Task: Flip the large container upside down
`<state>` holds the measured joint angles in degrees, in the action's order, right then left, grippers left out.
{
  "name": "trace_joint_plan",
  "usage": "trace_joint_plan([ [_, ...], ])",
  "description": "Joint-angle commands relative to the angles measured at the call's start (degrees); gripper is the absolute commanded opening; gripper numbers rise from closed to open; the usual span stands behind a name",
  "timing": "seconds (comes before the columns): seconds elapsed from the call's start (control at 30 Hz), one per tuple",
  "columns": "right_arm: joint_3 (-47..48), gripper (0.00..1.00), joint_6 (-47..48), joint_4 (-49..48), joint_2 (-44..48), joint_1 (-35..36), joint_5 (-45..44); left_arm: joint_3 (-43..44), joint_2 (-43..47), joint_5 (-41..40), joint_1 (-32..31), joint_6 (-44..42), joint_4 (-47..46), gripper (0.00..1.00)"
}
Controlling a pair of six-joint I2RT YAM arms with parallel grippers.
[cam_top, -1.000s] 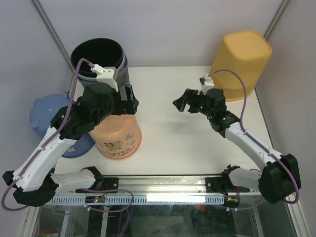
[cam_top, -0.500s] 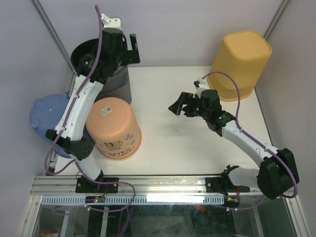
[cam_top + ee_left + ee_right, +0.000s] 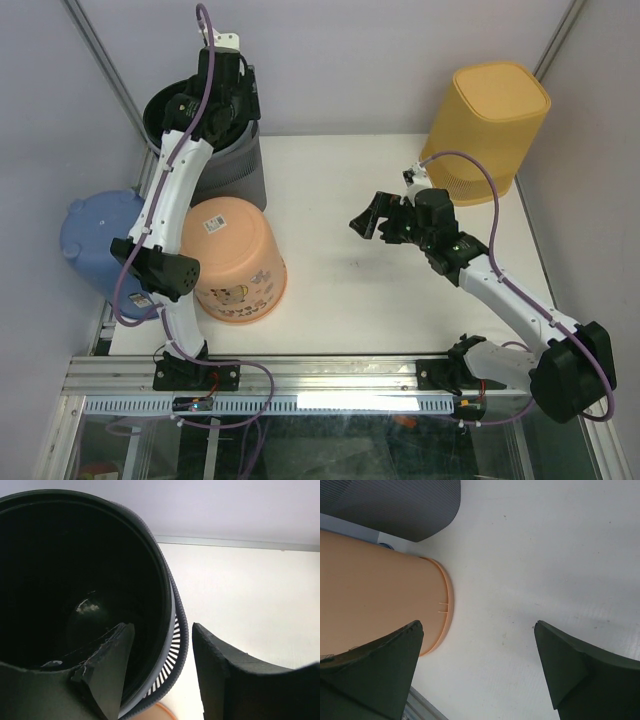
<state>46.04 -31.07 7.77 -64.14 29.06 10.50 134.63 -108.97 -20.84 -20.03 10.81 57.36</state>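
Note:
The large container is a black ribbed bin [image 3: 243, 172] standing upright with its mouth up at the table's back left. My left gripper [image 3: 236, 92] is open at its right rim. In the left wrist view [image 3: 162, 630] one finger is inside the bin [image 3: 75, 570] and the other is outside, with the rim between them and neither finger visibly touching it. My right gripper [image 3: 368, 218] is open and empty above the middle of the table. In the right wrist view [image 3: 477, 625] only bare table lies between its fingers.
A peach bucket [image 3: 235, 255] stands upside down in front of the black bin; it also shows in the right wrist view [image 3: 370, 590]. A yellow bin [image 3: 490, 115] stands at the back right. A blue round container [image 3: 90, 235] sits at the table's left edge.
My left arm has reached back from over the peach bucket to the black bin's rim, settling around it. My right gripper has shifted slightly.

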Motion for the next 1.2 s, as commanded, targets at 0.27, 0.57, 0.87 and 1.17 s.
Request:
trace_joint_plan([
  [0.27,0.42,0.97,-0.33,-0.43,2.07,-0.08,-1.36,-1.58,-0.14,3.5,1.14,-2.18,-3.04,0.47],
  [0.57,0.85,0.97,0.6,0.4,1.94,-0.14,-2.24,-3.01,-0.78,5.02,1.39,-2.63,-3.05,0.38],
  [0.87,1.07,0.97,0.64,1.62,2.41,-0.11,-2.76,-2.5,-0.51,7.25,1.66,-2.56,-3.71,0.15],
  [1.17,0.43,0.97,-0.63,1.74,2.94,-0.1,-2.39,3.27,4.83,6.19,1.57,-5.7,-7.27,0.0],
])
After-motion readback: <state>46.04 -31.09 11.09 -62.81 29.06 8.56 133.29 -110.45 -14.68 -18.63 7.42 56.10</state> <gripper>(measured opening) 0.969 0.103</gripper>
